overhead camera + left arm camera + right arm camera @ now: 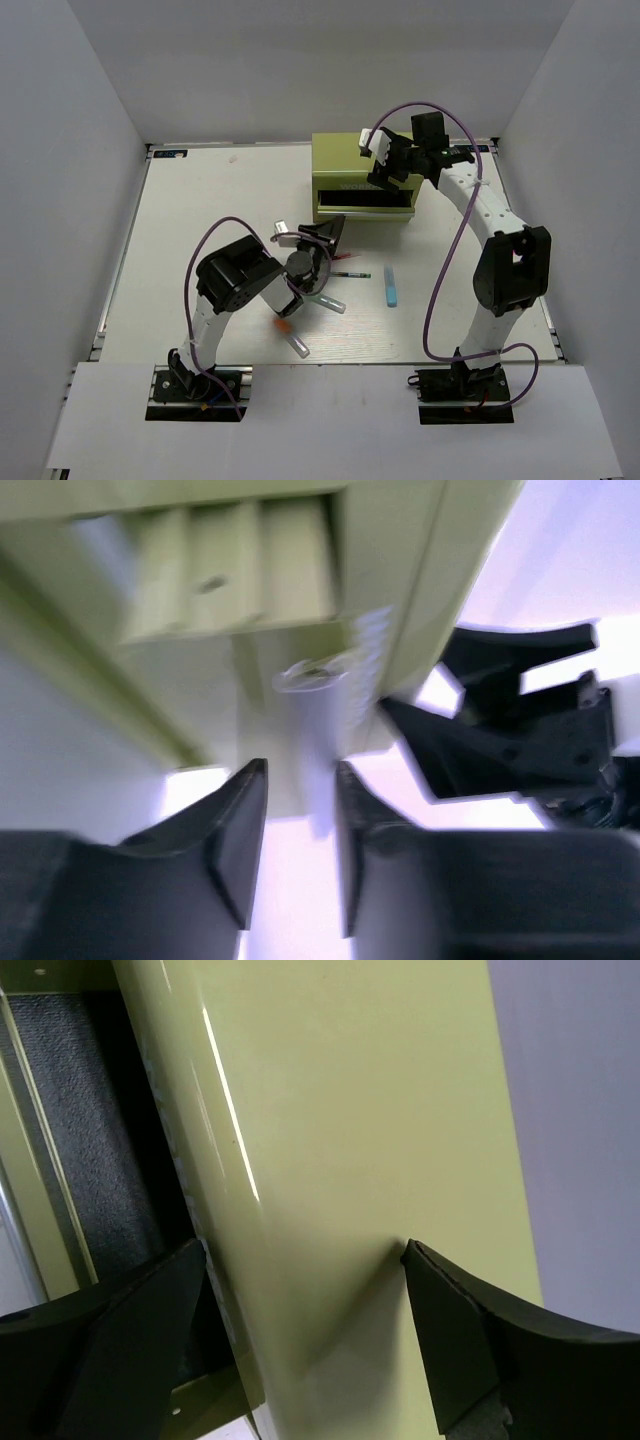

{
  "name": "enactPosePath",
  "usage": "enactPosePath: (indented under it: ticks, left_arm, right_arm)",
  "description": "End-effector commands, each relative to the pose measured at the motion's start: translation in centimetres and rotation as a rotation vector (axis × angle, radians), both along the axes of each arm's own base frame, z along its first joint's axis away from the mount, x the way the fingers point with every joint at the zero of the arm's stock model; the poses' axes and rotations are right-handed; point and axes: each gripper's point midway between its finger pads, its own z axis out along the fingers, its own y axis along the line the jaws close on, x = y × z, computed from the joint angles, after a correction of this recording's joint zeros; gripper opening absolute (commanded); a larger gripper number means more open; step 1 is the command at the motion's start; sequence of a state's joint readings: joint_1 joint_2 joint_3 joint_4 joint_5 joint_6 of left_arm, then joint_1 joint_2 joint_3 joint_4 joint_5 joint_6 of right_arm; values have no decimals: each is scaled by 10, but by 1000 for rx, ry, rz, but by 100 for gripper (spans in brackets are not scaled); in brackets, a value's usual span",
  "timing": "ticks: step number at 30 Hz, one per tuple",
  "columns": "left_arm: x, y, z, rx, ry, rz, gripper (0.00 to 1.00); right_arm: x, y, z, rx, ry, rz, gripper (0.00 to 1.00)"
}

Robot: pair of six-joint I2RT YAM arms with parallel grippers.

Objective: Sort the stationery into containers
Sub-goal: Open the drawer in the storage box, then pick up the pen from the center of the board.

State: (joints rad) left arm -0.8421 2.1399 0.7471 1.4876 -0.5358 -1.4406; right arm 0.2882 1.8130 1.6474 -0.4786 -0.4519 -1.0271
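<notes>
At least 4 pens loose on table; tool chest drawer open; left gripper narrow, hold on blurred pale pen unclear; right gripper spread wide astride chest.

Top view is coming through sharp & evenly lit. Soft light is falling from overhead, and the white bench & pale walls are reading bright w/o harsh glare. Arms are throwing only faint, short shadows. The front of the green chest is showing a dark strip in shade.

Left wrist view is smearing badly w/ motion blur. Chest edges & left pincer are going soft, and the bkgd at right is blowing out to pale lilac.

Right wrist view is holding sharper. A thin glare streak is running down the chest's glossy side. Right pincer is sitting dark at the bottom, casting a soft shadow on the panel.
</notes>
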Motion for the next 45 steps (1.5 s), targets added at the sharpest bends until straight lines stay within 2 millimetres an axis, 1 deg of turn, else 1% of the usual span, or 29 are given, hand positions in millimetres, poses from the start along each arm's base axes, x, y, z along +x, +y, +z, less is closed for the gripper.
enactPosePath:
  ticks: [1,6,7,9,11,14,17,18,20,21,22,23,25,26,27,28,29,30,31,32,33,34,35,36,37,39,40,43,45]
  left_arm:
    - [-18,14,17,-49,-76,14,50]
    - [-32,18,23,-6,-73,-25,66]
    - [-36,18,31,-14,-86,-46,69]
    - [-43,16,33,13,-102,-77,71]
    - [-53,11,49,31,-150,-129,72]
    - [-58,5,56,74,-179,-181,75]
    - [-66,3,58,93,-195,-236,76]
    - [-70,3,71,81,-227,-243,76]
    - [-77,8,72,92,-229,-272,78]
    - [-81,9,73,113,-235,-280,78]
    - [-89,10,81,136,-239,-306,78]
    - [-95,14,73,176,-210,-324,77]
    - [-103,21,67,262,-181,-335,72]
    - [-107,26,40,355,-92,-352,67]
    - [-111,34,63,367,-136,-333,48]
    - [-112,43,59,405,-114,-310,38]
    - [-112,51,59,438,-95,-286,29]
    - [-117,64,52,503,-38,-271,18]
    - [-107,76,63,544,-30,-202,16]
    - [-105,85,63,585,7,-173,16]
    - [-111,102,31,715,147,-164,21]
    - [-105,116,52,724,156,-85,32]
    - [-106,124,52,755,186,-64,46]
    - [-112,141,35,845,269,-43,58]
    - [-112,143,45,831,284,-31,68]
    - [-118,154,35,884,351,-37,75]
    - [-120,152,40,878,361,-49,81]
    - [-125,153,26,918,455,-95,86]
    - [-124,151,28,918,482,-122,89]
  right_arm:
    - [3,-3,2,19,-3,-19,87]
    - [-13,0,9,49,-19,15,90]
    - [-15,0,17,56,-40,18,90]
    - [-26,-2,24,68,-52,30,90]
    - [-32,0,33,84,-72,44,90]
    - [-46,-1,27,89,-67,73,90]
    - [-62,-1,38,105,-89,101,90]
    - [-69,-1,39,107,-87,114,89]
    - [-84,-2,45,127,-90,150,87]
    - [-101,-2,41,146,-72,186,84]
    - [-110,-6,50,127,-142,237,83]
    - [-131,4,57,183,-153,343,81]
    - [-164,-6,39,116,-232,471,75]
    - [-182,-6,30,120,-206,520,69]
    - [-198,-10,14,69,-219,597,59]
    - [-213,-14,1,49,-177,628,35]
    - [-215,-16,-8,-13,-237,699,27]
    - [-220,-23,-22,-52,-187,706,22]
    - [-230,-27,-37,-66,-115,727,22]
    - [-228,-32,-45,-119,-144,777,22]
    - [-231,-35,-50,-140,-128,797,25]
    - [-242,-39,-58,-147,-76,819,30]
    - [-246,-38,-65,-160,-104,877,41]
    - [-247,-41,-71,-182,-102,893,48]
    - [-249,-42,-77,-197,-123,925,54]
    - [-249,-42,-91,-238,-180,988,64]
    - [-248,-48,-104,-280,-178,1000,66]
    - [-246,-55,-126,-341,-185,1056,69]
    - [-243,-57,-137,-368,-180,1098,72]
